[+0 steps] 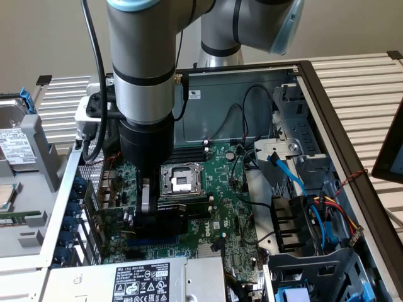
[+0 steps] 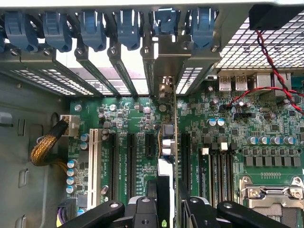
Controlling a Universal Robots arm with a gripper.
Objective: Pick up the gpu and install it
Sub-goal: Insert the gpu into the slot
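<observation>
Edgewise — gpu [image 2: 164,183] pinched in the gripper [image 2: 168,208]

A computer case [image 1: 214,119] lies open on the slatted surface [image 1: 365,88], with the motherboard [image 1: 217,167] flat in its bottom. The gripper [image 1: 153,217] is down inside the case, over the expansion slots [image 2: 130,156] and to the exterior view's left of the CPU socket [image 1: 182,179]. It is clamped on the gpu [image 2: 166,135], which stands on edge with its bracket end toward the rear slot openings [image 2: 118,71]. A power supply [image 1: 145,280] sits in front, a drive cage [image 1: 315,264] at the exterior view's right, and a hard drive [image 1: 16,141] outside the case at the left.
</observation>
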